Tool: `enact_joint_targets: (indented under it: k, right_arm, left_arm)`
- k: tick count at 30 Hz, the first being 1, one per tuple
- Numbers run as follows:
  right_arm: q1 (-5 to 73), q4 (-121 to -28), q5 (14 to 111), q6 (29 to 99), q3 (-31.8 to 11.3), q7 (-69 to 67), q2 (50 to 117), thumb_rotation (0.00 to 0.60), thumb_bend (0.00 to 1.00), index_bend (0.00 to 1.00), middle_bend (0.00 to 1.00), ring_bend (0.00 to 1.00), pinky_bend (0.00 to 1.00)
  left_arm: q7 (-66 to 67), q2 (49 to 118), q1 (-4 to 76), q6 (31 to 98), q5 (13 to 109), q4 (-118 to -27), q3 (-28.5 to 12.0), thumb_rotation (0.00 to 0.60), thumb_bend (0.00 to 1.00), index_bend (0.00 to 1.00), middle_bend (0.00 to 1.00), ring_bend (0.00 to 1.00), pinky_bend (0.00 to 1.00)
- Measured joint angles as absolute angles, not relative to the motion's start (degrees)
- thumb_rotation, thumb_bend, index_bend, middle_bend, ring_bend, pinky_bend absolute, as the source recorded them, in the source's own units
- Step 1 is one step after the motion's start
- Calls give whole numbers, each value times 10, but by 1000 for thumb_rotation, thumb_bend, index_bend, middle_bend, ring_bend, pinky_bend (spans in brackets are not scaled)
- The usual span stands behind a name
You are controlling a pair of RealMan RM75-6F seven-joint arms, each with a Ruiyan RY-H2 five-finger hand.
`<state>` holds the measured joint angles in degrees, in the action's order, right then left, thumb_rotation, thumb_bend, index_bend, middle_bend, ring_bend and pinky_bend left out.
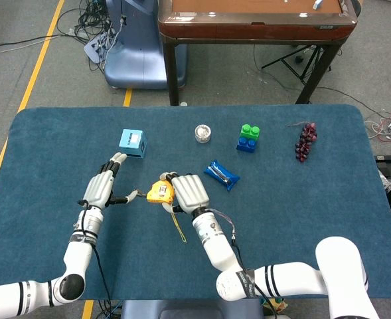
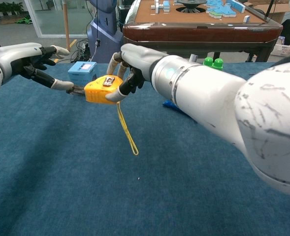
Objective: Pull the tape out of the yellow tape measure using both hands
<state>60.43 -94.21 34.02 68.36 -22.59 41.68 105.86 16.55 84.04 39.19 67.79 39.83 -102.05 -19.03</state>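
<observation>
My right hand (image 1: 187, 193) (image 2: 131, 63) grips the yellow tape measure (image 1: 159, 192) (image 2: 101, 90) from the right and holds it well above the blue table. Its yellow wrist strap (image 1: 176, 226) (image 2: 126, 130) dangles below the case. To the case's left, my left hand (image 1: 101, 189) (image 2: 29, 58) pulls the tape's tip with its thumb alone, the other fingers spread. A short dark stretch of tape (image 1: 134, 195) (image 2: 79, 90) shows between that thumb and the case.
Behind the hands on the table lie a light blue box (image 1: 132, 142) (image 2: 83, 72), a small round white object (image 1: 203, 133), green and blue bricks (image 1: 249, 138) (image 2: 212, 66), a blue packet (image 1: 222, 175) and dark grapes (image 1: 306, 141). A brown table (image 1: 255, 20) stands beyond.
</observation>
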Motion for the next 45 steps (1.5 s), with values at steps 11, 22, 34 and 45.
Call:
enact_joint_targets:
  k: [11,22,34,45]
  right_arm:
    - [601,-952,342,684,-221,412,1051,600,644,604,592,509,360]
    - [594,-960,343,682,-216,404,1038,600,643,607,595,516,360]
    - [595,-958,348,685,-218,399,1036,600,644,607,595,518,359]
    - [595,-952,349,685,-221,393,1036,600,643,609,596,520,359]
  left_arm:
    - [167,828,388,680,383,-1014,-196,600,240,100,0,0,0]
    - [165,816,383,678,372,-1006,-199,600,240,110,0,0,0]
    - [167,815,387,670,368,-1005,-198,600,297,329,0,0,0]
    - [167,810,390,660,363,-1007,-196,600,360,468,0,0,0]
